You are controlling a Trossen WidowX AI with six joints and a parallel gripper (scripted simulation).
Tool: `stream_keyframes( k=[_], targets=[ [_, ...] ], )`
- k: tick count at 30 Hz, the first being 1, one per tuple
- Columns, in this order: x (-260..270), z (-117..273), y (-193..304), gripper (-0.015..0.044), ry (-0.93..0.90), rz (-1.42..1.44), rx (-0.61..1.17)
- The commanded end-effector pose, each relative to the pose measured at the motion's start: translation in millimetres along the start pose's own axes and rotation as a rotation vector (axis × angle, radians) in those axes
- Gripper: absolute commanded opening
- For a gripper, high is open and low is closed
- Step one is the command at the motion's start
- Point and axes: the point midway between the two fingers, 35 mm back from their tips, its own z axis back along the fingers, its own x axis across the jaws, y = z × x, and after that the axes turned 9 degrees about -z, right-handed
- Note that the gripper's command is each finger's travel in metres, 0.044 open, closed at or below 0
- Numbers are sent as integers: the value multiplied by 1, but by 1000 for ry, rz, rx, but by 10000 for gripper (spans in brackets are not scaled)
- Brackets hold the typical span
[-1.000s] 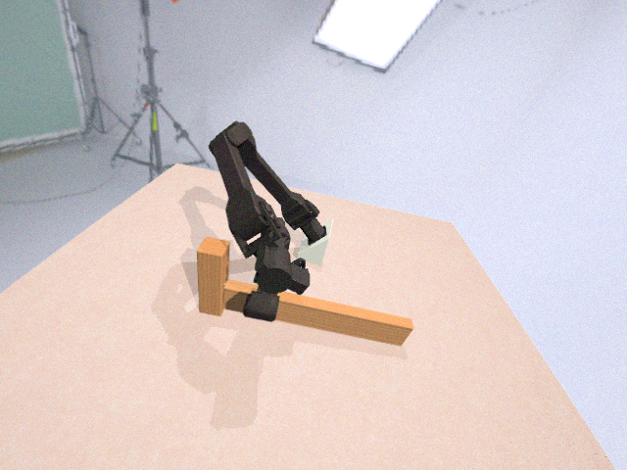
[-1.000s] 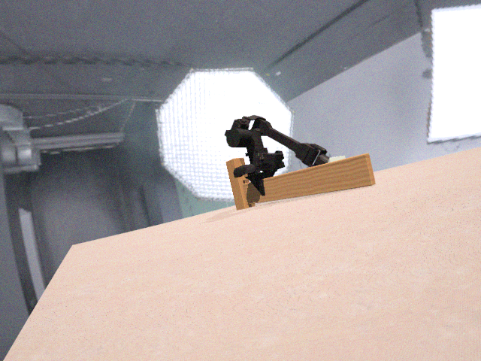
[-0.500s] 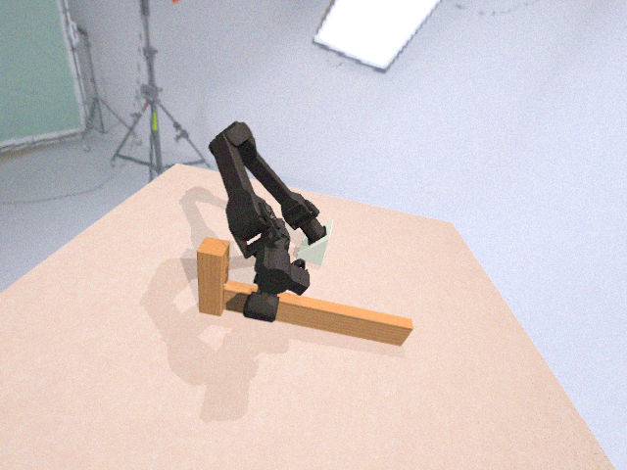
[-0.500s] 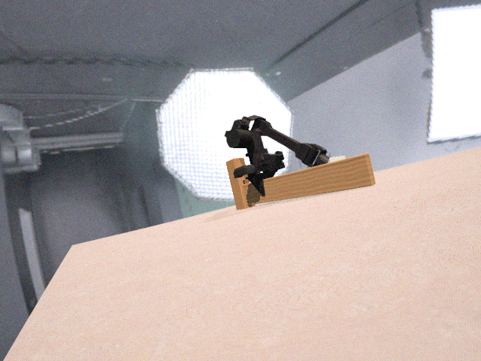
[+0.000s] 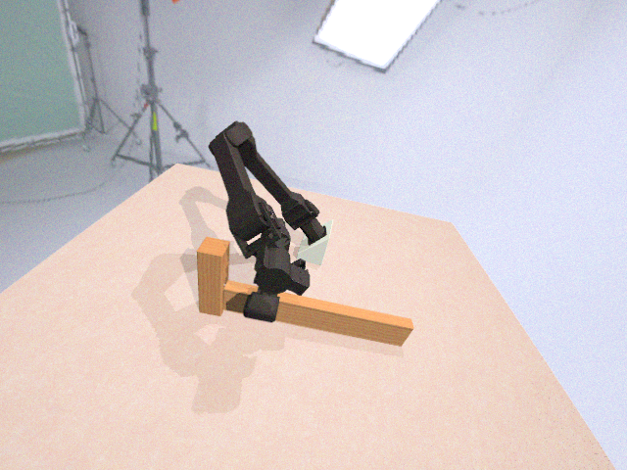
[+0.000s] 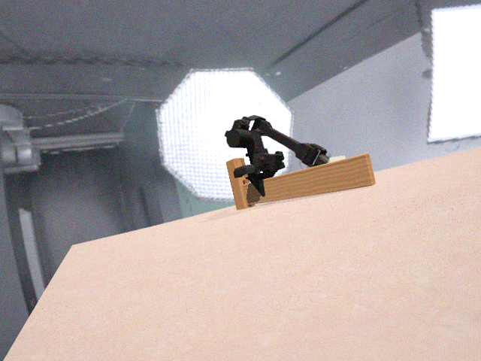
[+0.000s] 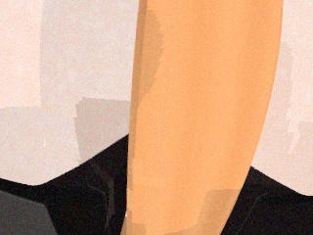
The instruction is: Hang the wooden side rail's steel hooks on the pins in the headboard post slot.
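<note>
While the claw (image 5: 264, 298) (image 6: 254, 180) (image 7: 176, 206) grips the wooden rail (image 5: 344, 319) (image 6: 318, 177) (image 7: 205, 98) near the upright post (image 5: 210, 283) (image 6: 235, 186), whether its slot contains the hooks is unclear.

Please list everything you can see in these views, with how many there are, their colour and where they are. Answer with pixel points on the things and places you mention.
side rail (image 5: 344, 319) (image 6: 318, 179) (image 7: 201, 108): one, orange-brown wood, on edge, one end at the post
headboard post (image 5: 210, 283) (image 6: 237, 186): one, orange-brown wood, upright on the table
table (image 5: 323, 404) (image 6: 248, 287): one, pale pinkish tan, under everything
light stand (image 5: 150, 75): one plainly seen, grey, behind the table
green panel (image 5: 35, 75): one, top view's upper left
bright octagonal panel (image 6: 194, 116): one, white, behind the arm
arm (image 5: 230, 171) (image 6: 285, 138): one, black, behind the rail
hand (image 5: 262, 298) (image 6: 258, 182): one, black, fingers astride the rail near the post
</note>
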Motion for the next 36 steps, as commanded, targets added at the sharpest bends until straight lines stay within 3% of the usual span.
stream_keyframes(
  k=[1, 7, 11, 15, 36],
  targets=[
    [0, 0, 0, 184, 0, 0, 0],
    [0, 2, 0, 341, 0, 0, 0],
    [-1, 23, -1, 440, 2, -3, 0],
    [0, 40, 0, 440, 4, -5, 1],
    [4, 42, -27, 440, 10, -2, 0]
  ],
)
